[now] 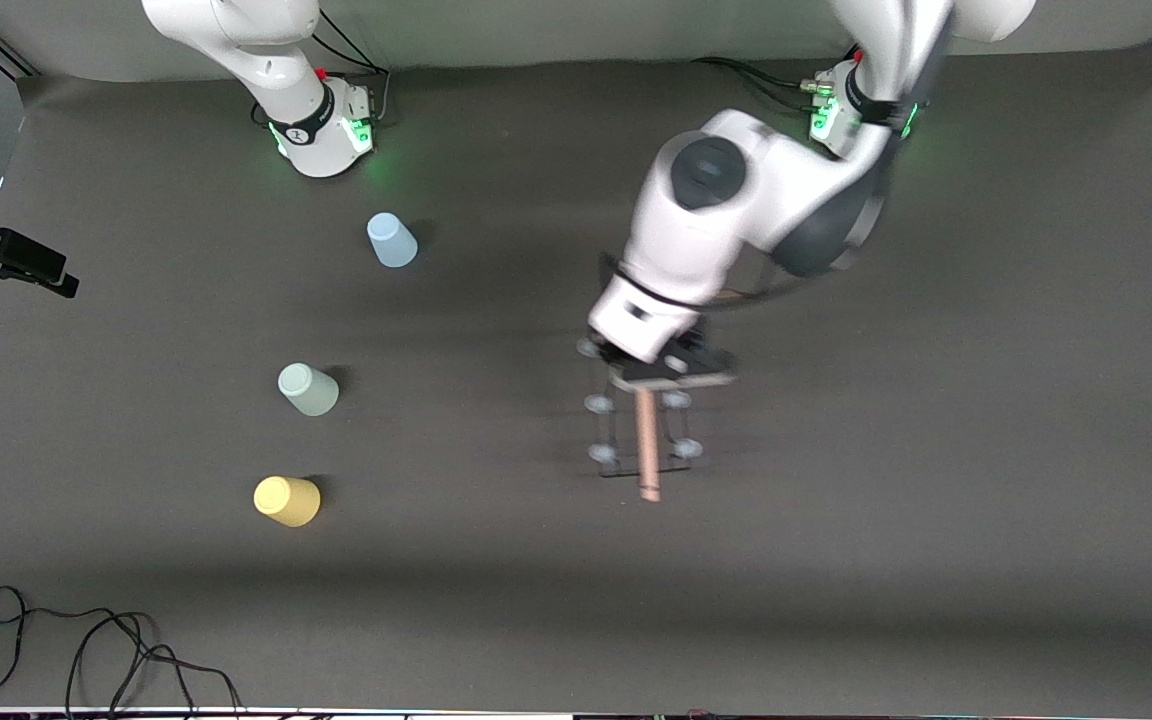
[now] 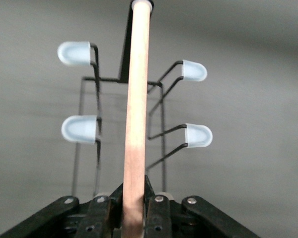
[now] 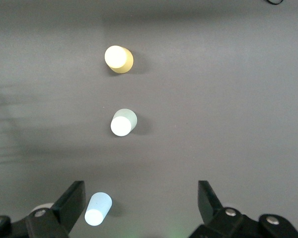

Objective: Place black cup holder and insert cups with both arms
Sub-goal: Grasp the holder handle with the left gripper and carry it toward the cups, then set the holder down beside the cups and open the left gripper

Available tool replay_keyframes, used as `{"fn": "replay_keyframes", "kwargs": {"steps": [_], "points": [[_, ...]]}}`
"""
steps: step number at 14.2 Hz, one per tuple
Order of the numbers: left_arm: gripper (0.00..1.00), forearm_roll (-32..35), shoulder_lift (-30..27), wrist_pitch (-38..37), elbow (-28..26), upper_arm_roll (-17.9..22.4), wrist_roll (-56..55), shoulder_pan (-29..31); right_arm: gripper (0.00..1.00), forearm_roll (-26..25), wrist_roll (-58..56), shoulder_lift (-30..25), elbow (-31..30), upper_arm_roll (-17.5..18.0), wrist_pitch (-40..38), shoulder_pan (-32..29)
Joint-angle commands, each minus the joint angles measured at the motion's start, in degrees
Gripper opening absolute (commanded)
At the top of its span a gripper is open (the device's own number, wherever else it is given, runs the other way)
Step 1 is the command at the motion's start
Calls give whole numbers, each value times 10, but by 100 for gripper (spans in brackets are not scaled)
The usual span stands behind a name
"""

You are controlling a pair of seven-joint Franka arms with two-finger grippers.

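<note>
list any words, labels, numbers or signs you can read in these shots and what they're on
None can be read.
right arm's base: a small dark mark on its band, too small to read.
black cup holder, held by the left gripper: no text.
blue cup, green cup, yellow cup: plain, no print.

Both arms (image 1: 726, 230) are glossy white shells with dark grey joint caps (the round one on the left arm stands out). Each round base (image 1: 331, 130) glows green, with a red dot and black cables trailing beside it. The black fingers (image 3: 69, 203) carry silver screws.
</note>
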Motion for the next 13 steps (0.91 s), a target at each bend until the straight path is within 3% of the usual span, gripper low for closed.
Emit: {"fn": "replay_keyframes", "kwargs": {"steps": [1, 5, 8, 12, 13], "points": [[0, 14, 30, 26, 22, 15, -66, -66, 100, 3, -11, 1, 3, -4, 2, 3], [0, 49, 139, 28, 148, 15, -149, -117, 100, 3, -11, 0, 0, -4, 2, 4], [0, 71, 150, 73, 149, 15, -166, -144, 100, -2, -18, 0, -1, 0, 3, 5], [4, 90, 157, 78, 130, 14, -166, -152, 100, 0, -18, -3, -2, 2, 4, 12], [63, 94, 157, 77, 126, 14, -161, -152, 100, 0, -17, -2, -1, 2, 4, 12]]}}
